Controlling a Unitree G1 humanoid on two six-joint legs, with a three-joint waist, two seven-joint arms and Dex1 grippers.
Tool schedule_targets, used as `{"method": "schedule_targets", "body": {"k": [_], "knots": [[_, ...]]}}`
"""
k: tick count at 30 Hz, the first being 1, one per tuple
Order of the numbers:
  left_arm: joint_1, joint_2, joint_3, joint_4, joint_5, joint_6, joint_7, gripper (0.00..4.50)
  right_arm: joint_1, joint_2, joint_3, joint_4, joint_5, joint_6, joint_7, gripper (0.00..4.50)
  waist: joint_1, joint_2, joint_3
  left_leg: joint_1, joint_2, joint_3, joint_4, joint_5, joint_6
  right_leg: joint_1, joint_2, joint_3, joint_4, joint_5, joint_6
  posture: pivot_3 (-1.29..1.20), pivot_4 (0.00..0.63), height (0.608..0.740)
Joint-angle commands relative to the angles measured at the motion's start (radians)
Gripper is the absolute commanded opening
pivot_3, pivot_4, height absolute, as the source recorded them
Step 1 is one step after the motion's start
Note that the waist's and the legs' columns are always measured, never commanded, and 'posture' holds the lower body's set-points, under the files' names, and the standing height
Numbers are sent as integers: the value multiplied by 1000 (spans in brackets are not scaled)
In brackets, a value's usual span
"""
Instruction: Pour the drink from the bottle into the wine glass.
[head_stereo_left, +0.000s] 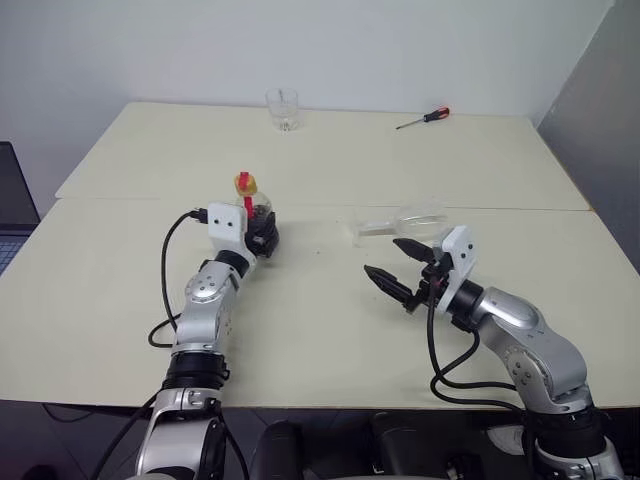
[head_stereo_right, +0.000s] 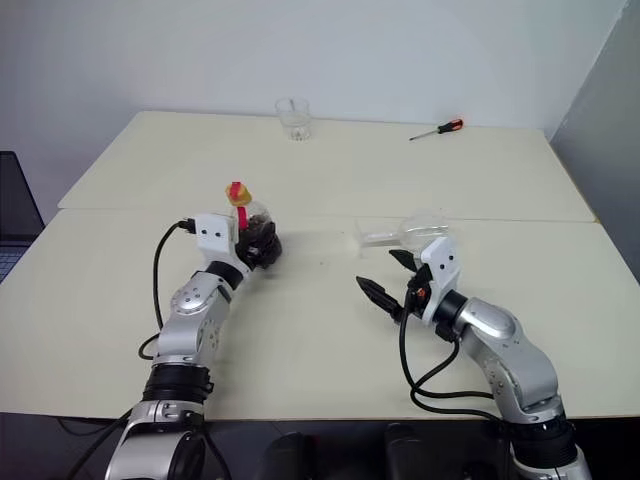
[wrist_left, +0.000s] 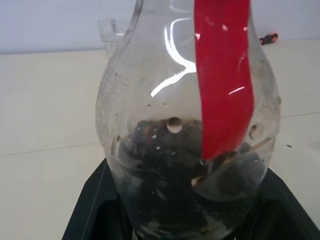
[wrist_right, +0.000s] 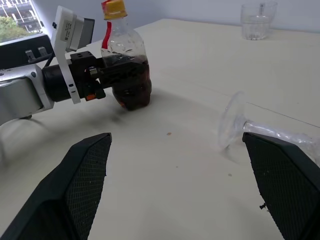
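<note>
Surface: two cream tables (head_stereo_left: 330, 330) pushed together, a seam across the middle of the frame, with a pale wall behind.
Bottle: the bottle (head_stereo_left: 256, 214) stands upright left of centre in the left eye view, just below the seam — squat clear plastic, yellow cap, red strip hanging down its neck.
Drink: the drink (wrist_right: 131, 85) is dark brown, nearly black, and fills only the lower part of the bottle; droplets cling to the clear wall above it.
Left gripper: the left gripper (head_stereo_left: 262, 238) has its black fingers (wrist_right: 117, 74) closed against the bottle's lower body, one on each side, and the bottle's base sits on the table.
Wine glass: the wine glass (head_stereo_left: 405, 219) lies on its side right of centre, just below the seam, its bowl toward the right of the frame and its round foot toward the left; it looks empty and nothing touches it.
Right gripper: the right gripper (head_stereo_left: 396, 263) hovers below the glass at lower right, fingers spread wide apart — holding nothing.
Tumbler: a short clear tumbler (head_stereo_left: 282, 109) stands upright at the far edge, upper centre.
Screwdriver: a red-handled screwdriver (head_stereo_left: 424, 119) lies at upper right, well apart from everything else.
</note>
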Motion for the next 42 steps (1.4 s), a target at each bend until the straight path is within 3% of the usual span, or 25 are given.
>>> {"method": "schedule_targets", "body": {"k": [1,6,16,24,42], "knots": [[12,-9,-16,-41,-8,-7,-21,1950,-49,-2,-35,-52,20,8,-16,4500,0,0,0,0,0,0,0,0,0,0,0,0,0,0,0,0,150,740],[-5,-21,-19,-65,-21,6,-30,1950,-117,-7,-60,-60,19,70,-64,4500,1,0,0,0,0,0,0,0,0,0,0,0,0,0,0,0,150,740],[8,-38,2,0,-24,19,-2,1946,-115,-11,-64,-96,59,136,-71,4500,1,0,0,0,0,0,1,0,0,0,0,0,0,0,0,0,150,740],[8,-19,-1,24,-19,27,-14,4454,-117,-10,-69,-97,63,139,-72,4500,-1,0,0,0,0,0,0,0,0,0,0,0,0,0,0,0,150,740],[-106,-5,-12,118,-8,-83,-53,4454,-110,-3,-64,-103,57,129,-80,4500,0,0,0,-1,0,0,1,0,0,0,0,-1,0,0,0,0,150,740]]}}
